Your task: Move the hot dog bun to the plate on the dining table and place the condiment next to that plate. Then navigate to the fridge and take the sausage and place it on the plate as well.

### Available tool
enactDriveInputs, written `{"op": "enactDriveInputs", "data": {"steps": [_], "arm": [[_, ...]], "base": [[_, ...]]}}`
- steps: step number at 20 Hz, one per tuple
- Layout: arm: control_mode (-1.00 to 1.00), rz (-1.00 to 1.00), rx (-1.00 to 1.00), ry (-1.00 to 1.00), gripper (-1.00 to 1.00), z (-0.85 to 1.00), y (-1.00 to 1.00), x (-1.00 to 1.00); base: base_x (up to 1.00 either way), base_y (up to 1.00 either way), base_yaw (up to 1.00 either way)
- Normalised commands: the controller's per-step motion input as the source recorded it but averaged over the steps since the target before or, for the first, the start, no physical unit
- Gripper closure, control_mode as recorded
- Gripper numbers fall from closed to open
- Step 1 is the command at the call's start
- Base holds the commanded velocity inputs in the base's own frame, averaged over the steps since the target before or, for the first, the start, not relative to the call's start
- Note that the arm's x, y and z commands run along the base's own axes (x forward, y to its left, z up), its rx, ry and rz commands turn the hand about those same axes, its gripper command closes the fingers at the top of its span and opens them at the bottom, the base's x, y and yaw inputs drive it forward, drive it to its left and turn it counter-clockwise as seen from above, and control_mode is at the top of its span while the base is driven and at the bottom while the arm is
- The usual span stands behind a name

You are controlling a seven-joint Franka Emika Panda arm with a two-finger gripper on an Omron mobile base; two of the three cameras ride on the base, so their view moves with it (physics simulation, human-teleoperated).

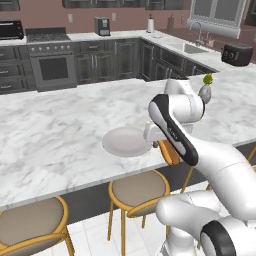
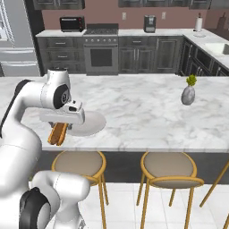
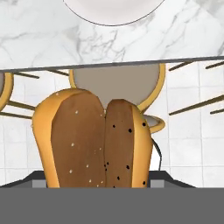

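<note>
Gripper clamped on the hot dog bun, held in the air just off the front edge of the dining table, above a stool and near the plate. Best carried inward over the table edge until centred above the plate, then lowered close before letting go, so nothing rolls off the rim. Bun hanging lengthwise below the hand, long axis steep and slightly tilted, split seam facing the hand camera.

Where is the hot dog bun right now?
The hot dog bun hangs in the hand, just off the near edge of the marble table, above a stool and short of the plate.
</note>
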Motion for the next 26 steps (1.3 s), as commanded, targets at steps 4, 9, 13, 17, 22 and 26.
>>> {"op": "enactDriveInputs", "data": {"steps": [4,9,13,17,22,26], "arm": [[-1.0,0.05,0.0,0.05,1.0,-0.17,0.01,0.99],[-1.0,0.02,0.0,0.02,1.0,-0.31,0.02,1.0],[-1.0,0.0,0.0,0.0,1.0,-0.47,0.02,1.0],[-1.0,0.0,0.0,0.0,1.0,-0.62,0.0,1.0],[-1.0,0.0,0.0,0.0,1.0,-0.63,0.0,1.0],[-1.0,0.0,0.0,0.0,1.0,-0.48,0.0,0.84]], "base": [[0.0,0.0,0.0],[0.0,0.0,0.0],[0.0,0.0,0.0],[0.0,0.0,0.0],[0.0,0.0,0.0],[0.0,0.0,0.0]]}}
